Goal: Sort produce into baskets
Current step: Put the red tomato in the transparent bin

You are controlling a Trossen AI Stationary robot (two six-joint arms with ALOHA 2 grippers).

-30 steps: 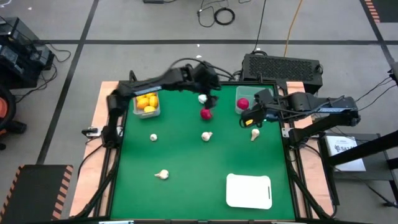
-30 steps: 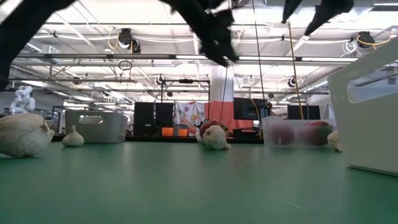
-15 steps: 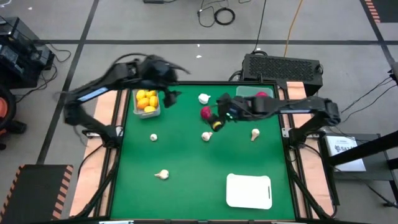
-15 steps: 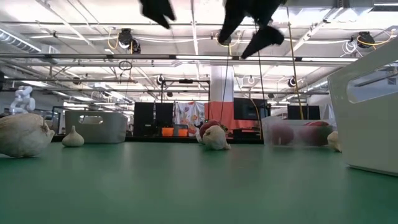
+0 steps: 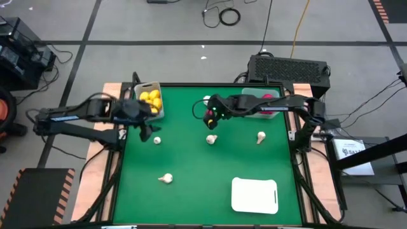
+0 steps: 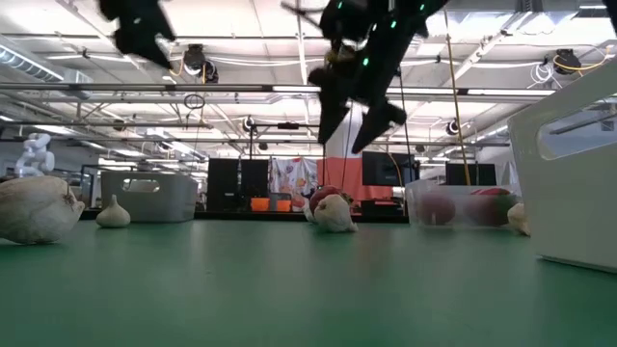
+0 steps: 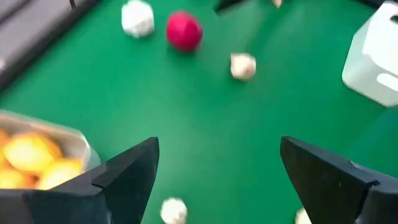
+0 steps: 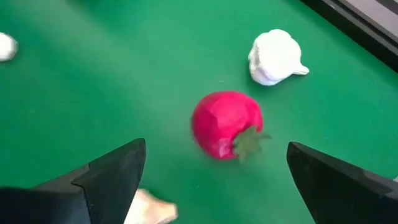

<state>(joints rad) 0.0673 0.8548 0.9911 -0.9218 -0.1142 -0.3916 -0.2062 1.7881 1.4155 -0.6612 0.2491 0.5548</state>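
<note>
High view: green table [image 5: 191, 191], both arms over its far half.
Right gripper [image 5: 212, 116]: reached across to mid-table, above the red fruit [image 5: 208, 117]; fingers spread wide, nothing held.
Right wrist view: red fruit [image 8: 225, 125] with green stem lies on the mat between the two fingers [image 8: 112, 177], not touched; white garlic bulb [image 8: 273, 57] just beyond it; another pale bulb [image 8: 148, 210] partly shows at the frame edge.
Left gripper [image 5: 147, 127]: at the table's left edge, near the lemon bin; fingers spread, empty.
Left wrist view: fingers [image 7: 130, 177] apart over bare mat; lemon bin corner [image 7: 59, 137] beside them; red fruit [image 7: 184, 30] and garlic bulbs [image 7: 242, 65] farther off.
Lemon bin [image 5: 159, 104]: far-left corner of the table, holds yellow lemons [image 5: 150, 102].
Clear bin [image 5: 259, 105]: far-right, holds red fruits, partly hidden by the right arm.
White tray [image 5: 255, 194]: near-right corner, nothing in it.
Loose garlic: one far middle [image 5: 206, 100], one mid-table [image 5: 212, 138], one right of that [image 5: 261, 135], one by the left gripper [image 5: 157, 140], one near-left [image 5: 166, 179].
Low view: right gripper [image 6: 359, 114] hangs above the red fruit and a garlic bulb [image 6: 333, 213]; big bulb [image 6: 37, 209] close at the left.
</note>
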